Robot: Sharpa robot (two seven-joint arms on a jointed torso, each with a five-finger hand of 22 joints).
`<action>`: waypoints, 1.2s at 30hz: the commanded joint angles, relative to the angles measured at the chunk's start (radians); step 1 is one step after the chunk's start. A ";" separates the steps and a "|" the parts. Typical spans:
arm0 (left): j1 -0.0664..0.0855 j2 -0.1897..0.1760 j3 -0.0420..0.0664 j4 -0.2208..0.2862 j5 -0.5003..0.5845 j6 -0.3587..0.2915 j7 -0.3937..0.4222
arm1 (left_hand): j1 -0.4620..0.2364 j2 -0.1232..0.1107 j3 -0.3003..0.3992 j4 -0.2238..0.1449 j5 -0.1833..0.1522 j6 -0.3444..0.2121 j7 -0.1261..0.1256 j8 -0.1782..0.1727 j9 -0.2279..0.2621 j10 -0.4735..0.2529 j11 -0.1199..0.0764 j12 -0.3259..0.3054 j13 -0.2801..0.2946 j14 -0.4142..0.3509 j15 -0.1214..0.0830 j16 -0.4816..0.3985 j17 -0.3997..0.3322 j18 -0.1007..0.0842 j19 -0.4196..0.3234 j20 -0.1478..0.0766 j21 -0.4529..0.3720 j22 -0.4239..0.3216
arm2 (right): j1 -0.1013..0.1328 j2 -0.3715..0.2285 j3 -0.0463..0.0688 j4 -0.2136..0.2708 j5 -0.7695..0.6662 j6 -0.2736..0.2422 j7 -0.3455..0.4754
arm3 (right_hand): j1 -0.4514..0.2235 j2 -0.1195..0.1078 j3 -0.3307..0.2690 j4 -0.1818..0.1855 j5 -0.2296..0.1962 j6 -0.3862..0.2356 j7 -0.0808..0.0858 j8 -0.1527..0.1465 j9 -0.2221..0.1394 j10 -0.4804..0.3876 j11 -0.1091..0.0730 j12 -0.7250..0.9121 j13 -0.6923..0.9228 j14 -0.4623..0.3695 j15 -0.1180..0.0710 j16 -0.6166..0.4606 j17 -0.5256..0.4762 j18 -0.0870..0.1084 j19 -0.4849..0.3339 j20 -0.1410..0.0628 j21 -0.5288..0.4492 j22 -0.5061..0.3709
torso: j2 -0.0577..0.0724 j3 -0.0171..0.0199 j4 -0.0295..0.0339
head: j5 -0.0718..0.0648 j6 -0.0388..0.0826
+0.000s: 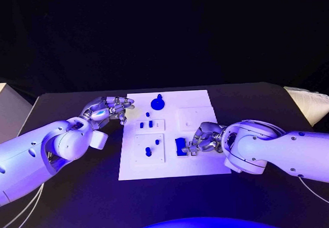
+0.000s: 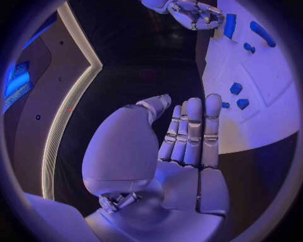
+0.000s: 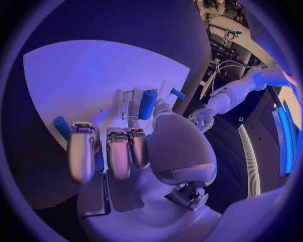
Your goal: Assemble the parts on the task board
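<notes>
The board (image 1: pixel 200 165) lies in the middle of the table (image 1: pixel 65 199), and blue parts are spread over it: a round-headed part (image 1: pixel 158 102) near the far edge, a small peg (image 1: pixel 148 114) just below it, two short pegs (image 1: pixel 146 125) standing in a raised plate, and two more (image 1: pixel 152 147) on the plate nearer the robot. The right hand (image 1: pixel 200 140) is held above the board's near right portion, its fingers curled beside a dark blue block (image 1: pixel 181 145). In the right wrist view the fingers (image 3: pixel 120 151) are seen bent down over the board with blue showing between them, but whether the block is actually gripped cannot be told. The left hand (image 1: pixel 106 109) is held off the board's left edge, above the table; in the left wrist view its fingers (image 2: pixel 192 128) are seen straight and close together with nothing in them.

The risk is judged to lie mostly with the right hand. If the block is only touched and not clamped, it may be pushed sideways or tipped when the hand is lifted. The nearby pegs could be knocked by the knuckles if the hand is swung across. The board itself might be shifted, since it is not steadied by the left hand
</notes>
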 commanded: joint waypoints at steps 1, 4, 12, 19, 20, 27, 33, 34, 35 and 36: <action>-0.001 0.001 0.001 0.001 -0.001 0.018 0.003 | 0.007 0.000 -0.006 -0.001 -0.001 -0.008 -0.002 -0.002 0.001 -0.006 -0.002 -0.003 -0.001 0.002 0.003 -0.005 0.001 0.001 -0.007 0.003 -0.005 -0.001 | -0.003 0.007 0.000 -0.008 -0.016 0.008 -0.003 | 0.023 0.000 0.006 -0.002 0.007 -0.002 -0.005 0.005 0.001 0.078 -0.008 0.007 0.226 0.100 -0.005 0.007 0.244 -0.020 0.062 -0.010 0.005 0.169 | 0.000 0.0004 0.0009 | 0.000 -0.002; -0.001 0.001 0.001 0.001 -0.001 0.018 0.002 | 0.007 0.000 -0.006 -0.001 -0.001 -0.008 -0.002 -0.002 0.001 -0.006 -0.002 -0.003 -0.001 0.002 0.003 -0.005 0.001 0.001 -0.007 0.003 -0.005 -0.001 | -0.006 0.015 0.000 -0.016 -0.020 0.005 -0.005 | 0.038 0.000 0.005 -0.003 0.008 -0.003 -0.005 0.005 0.001 0.077 -0.008 0.006 0.225 0.100 -0.005 0.007 0.243 -0.019 0.062 -0.011 0.003 0.168 | 0.001 0.0000 0.0003 | 0.000 -0.002; -0.001 0.000 0.001 0.002 -0.002 0.019 0.001 | 0.007 0.000 -0.006 -0.001 -0.001 -0.008 -0.002 -0.002 0.001 -0.006 -0.002 -0.003 -0.001 0.002 0.003 -0.005 0.001 0.001 -0.007 0.003 -0.005 -0.001 | -0.012 0.023 0.000 -0.023 -0.022 0.004 -0.002 | 0.040 0.001 0.005 -0.002 0.008 -0.003 -0.005 0.005 0.001 0.077 -0.008 0.006 0.226 0.100 -0.005 0.007 0.243 -0.020 0.062 -0.011 0.004 0.168 | 0.000 0.0000 0.0004 | 0.002 -0.005; -0.001 0.000 0.001 0.002 -0.002 0.019 0.002 | 0.007 0.000 -0.006 -0.001 -0.001 -0.008 -0.002 -0.002 0.001 -0.006 -0.002 -0.003 -0.001 0.002 0.003 -0.005 0.001 0.001 -0.007 0.003 -0.005 -0.001 | -0.013 0.014 0.000 -0.018 -0.018 -0.022 0.020 | 0.046 -0.004 0.000 -0.001 0.010 -0.007 -0.004 0.003 0.000 0.078 -0.007 0.007 0.227 0.100 -0.005 0.007 0.244 -0.020 0.062 -0.011 0.004 0.169 | 0.000 0.0000 0.0006 | 0.001 -0.003; -0.001 0.000 0.001 0.002 -0.002 0.018 0.002 | 0.007 0.000 -0.006 -0.001 -0.001 -0.008 -0.002 -0.002 0.001 -0.006 -0.002 -0.003 -0.001 0.002 0.003 -0.005 0.001 0.001 -0.007 0.003 -0.005 -0.001 | -0.013 0.011 0.000 -0.016 -0.014 -0.029 0.027 | 0.047 -0.005 0.000 -0.001 0.012 -0.008 -0.003 0.002 0.000 0.079 -0.007 0.008 0.227 0.100 -0.005 0.007 0.244 -0.020 0.062 -0.011 0.004 0.169 | 0.000 0.0000 0.0006 | 0.001 -0.003; -0.001 0.002 0.001 0.000 -0.002 0.016 0.005 | 0.007 0.000 -0.006 -0.001 -0.001 -0.008 -0.002 -0.002 0.001 -0.006 -0.002 -0.003 -0.001 0.002 0.003 -0.005 0.001 0.001 -0.007 0.003 -0.005 -0.001 | -0.008 -0.031 0.005 0.015 0.040 -0.093 0.123 | 0.051 -0.008 -0.006 0.000 0.023 -0.011 -0.001 -0.001 -0.002 0.079 -0.006 0.008 0.228 0.100 -0.004 0.007 0.244 -0.020 0.062 -0.010 0.005 0.170 | -0.001 -0.0003 -0.0004 | -0.003 0.003; -0.001 0.005 0.001 -0.003 -0.002 0.016 0.007 | 0.007 0.000 -0.006 -0.001 -0.001 -0.008 -0.002 -0.002 0.001 -0.006 -0.002 -0.003 -0.001 0.002 0.003 -0.005 0.001 0.001 -0.007 0.003 -0.005 -0.001 | 0.015 -0.080 0.013 0.030 0.069 -0.113 0.168 | 0.061 -0.004 -0.008 -0.001 0.029 -0.019 0.002 -0.008 -0.005 0.079 -0.003 0.008 0.228 0.100 -0.002 0.008 0.246 -0.021 0.063 -0.009 0.008 0.172 | -0.003 -0.0002 -0.0018 | -0.009 0.004; -0.001 0.006 0.001 -0.003 -0.002 0.016 0.007 | 0.007 0.000 -0.006 -0.001 -0.001 -0.008 -0.002 -0.002 0.001 -0.006 -0.002 -0.003 -0.001 0.002 0.003 -0.005 0.001 0.001 -0.007 0.003 -0.005 -0.001 | 0.020 -0.088 0.013 0.027 0.071 -0.108 0.168 | 0.069 -0.002 -0.009 -0.001 0.025 -0.030 0.006 -0.018 -0.009 0.079 0.000 0.009 0.228 0.100 0.001 0.008 0.246 -0.021 0.064 -0.007 0.009 0.174 | -0.002 -0.0005 -0.0011 | -0.012 0.005; -0.001 0.006 0.001 -0.003 -0.002 0.016 0.008 | 0.007 0.000 -0.006 -0.001 -0.001 -0.008 -0.002 -0.002 0.001 -0.006 -0.002 -0.003 -0.001 0.002 0.003 -0.005 0.001 0.001 -0.007 0.003 -0.005 -0.001 | 0.023 -0.095 0.014 0.024 0.072 -0.103 0.168 | 0.083 -0.001 -0.013 -0.001 0.011 -0.042 0.013 -0.033 -0.017 0.080 0.006 0.010 0.229 0.100 0.005 0.008 0.247 -0.021 0.064 -0.004 0.010 0.174 | -0.004 -0.0009 -0.0018 | -0.014 0.005; -0.001 0.006 0.001 -0.004 -0.002 0.016 0.008 | 0.007 0.000 -0.006 -0.001 -0.001 -0.008 -0.002 -0.002 0.001 -0.006 -0.002 -0.003 -0.001 0.002 0.003 -0.005 0.001 0.001 -0.007 0.003 -0.005 -0.001 | 0.027 -0.104 0.014 0.019 0.071 -0.093 0.166 | 0.088 -0.001 -0.013 -0.002 0.010 -0.044 0.014 -0.037 -0.019 0.080 0.007 0.011 0.230 0.100 0.006 0.008 0.246 -0.021 0.064 -0.003 0.010 0.175 | -0.003 -0.0011 -0.0015 | -0.016 0.006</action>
